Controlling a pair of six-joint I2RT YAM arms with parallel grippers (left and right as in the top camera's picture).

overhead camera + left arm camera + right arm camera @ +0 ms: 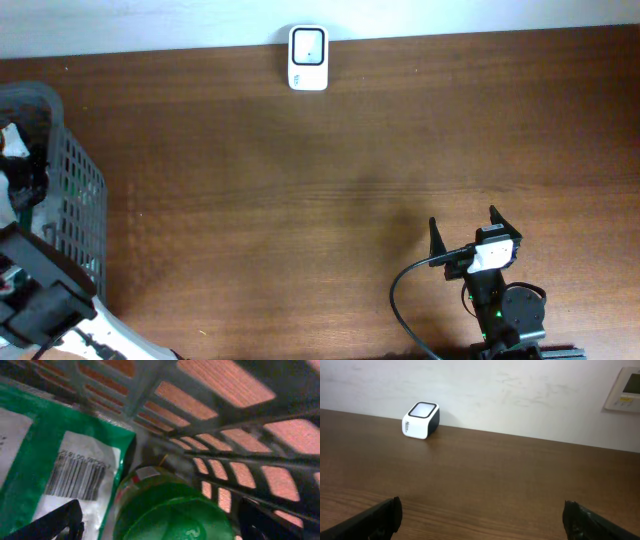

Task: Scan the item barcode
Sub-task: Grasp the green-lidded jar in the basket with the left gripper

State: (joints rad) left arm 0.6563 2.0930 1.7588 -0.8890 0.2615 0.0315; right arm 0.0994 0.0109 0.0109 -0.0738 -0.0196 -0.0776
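Observation:
My left gripper (160,527) is down inside the grey basket (145,387) and stands open. A green round-topped container (175,510) lies between its dark fingers (52,522), apart from both. Beside it lies a green packet (35,455) with a white barcode label (77,475). The white barcode scanner (308,58) stands at the table's far edge and is also in the right wrist view, scanner (420,420). My right gripper (463,222) hovers open over the front right of the table, right gripper (481,510) holding nothing.
The basket (80,190) sits at the table's left edge with the left arm (35,290) reaching into it. A white wall panel (625,390) hangs behind the table at the right. Bare brown wood (330,190) lies between the scanner and the right gripper.

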